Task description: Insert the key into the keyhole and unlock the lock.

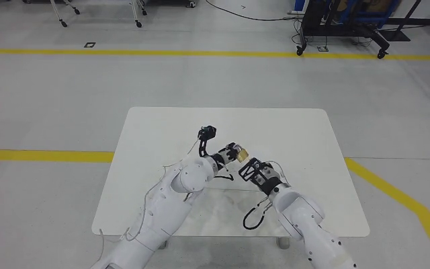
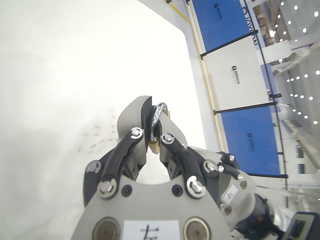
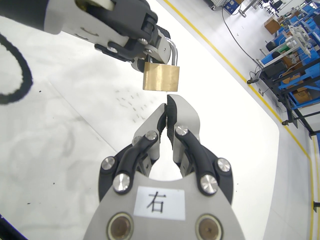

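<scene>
Above the table [image 1: 302, 134], left gripper [image 2: 155, 119] clamps the lock [image 3: 161, 77] by its shackle; right gripper [image 3: 167, 104], pinching the key [image 3: 166, 92] (1 sliver visible), points at its underside.

My left fingers [image 3: 162, 49] held the brass padlock [image 3: 161, 77] by its shackle over the middle of the white bench [image 1: 302, 134]. My right fingers [image 3: 185, 116], to its right and nearer me, pinched the thin metal key [image 3: 166, 92] against the padlock's end opposite the shackle.

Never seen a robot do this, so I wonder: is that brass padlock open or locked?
Seemingly locked: the padlock's shackle enters the brass body on the visible side; the left gripper hides its other leg.
</scene>
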You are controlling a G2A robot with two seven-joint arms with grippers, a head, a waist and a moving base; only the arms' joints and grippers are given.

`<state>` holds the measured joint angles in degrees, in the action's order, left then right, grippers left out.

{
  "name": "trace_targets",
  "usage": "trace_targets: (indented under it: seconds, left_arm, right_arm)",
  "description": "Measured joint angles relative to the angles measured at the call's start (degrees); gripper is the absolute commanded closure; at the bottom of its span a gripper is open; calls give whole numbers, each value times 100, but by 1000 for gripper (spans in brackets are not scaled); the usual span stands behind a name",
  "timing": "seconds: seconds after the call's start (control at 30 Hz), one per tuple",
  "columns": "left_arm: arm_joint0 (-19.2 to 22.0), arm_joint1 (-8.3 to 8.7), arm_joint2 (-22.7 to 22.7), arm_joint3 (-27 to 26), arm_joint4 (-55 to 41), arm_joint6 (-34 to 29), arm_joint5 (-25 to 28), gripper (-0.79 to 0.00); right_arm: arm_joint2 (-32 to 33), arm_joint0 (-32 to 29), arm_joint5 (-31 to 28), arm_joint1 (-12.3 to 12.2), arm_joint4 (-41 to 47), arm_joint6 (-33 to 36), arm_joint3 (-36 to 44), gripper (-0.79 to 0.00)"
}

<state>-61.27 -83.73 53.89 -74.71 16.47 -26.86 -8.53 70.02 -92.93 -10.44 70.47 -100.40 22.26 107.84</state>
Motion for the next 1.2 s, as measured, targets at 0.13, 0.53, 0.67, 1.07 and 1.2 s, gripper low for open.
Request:
trace_targets:
  seconds: [0.13,0.53,0.67,1.07,1.2]
  left_arm:
    - [124,-23,374,367,-1190,-596,-287,0]
    - [296,-56,747,930,-2399,-795,-570,0]
    - [187,-71,849,943,-2827,-982,-513,0]
    - [407,-62,938,1433,-3759,-1572,-1049,0]
    - [426,-54,909,1420,-3752,-1591,-858,0]
  right_arm:
    - [112,-234,61,-69,-799,-381,228,0]
    - [171,-507,164,-130,-1705,-630,511,0]
    - [22,-405,150,-154,-2228,-711,439,0]
    - [-247,-140,-131,-255,-4351,-1695,174,0]
    - [-386,-147,-185,-289,-5282,-1643,177,0]
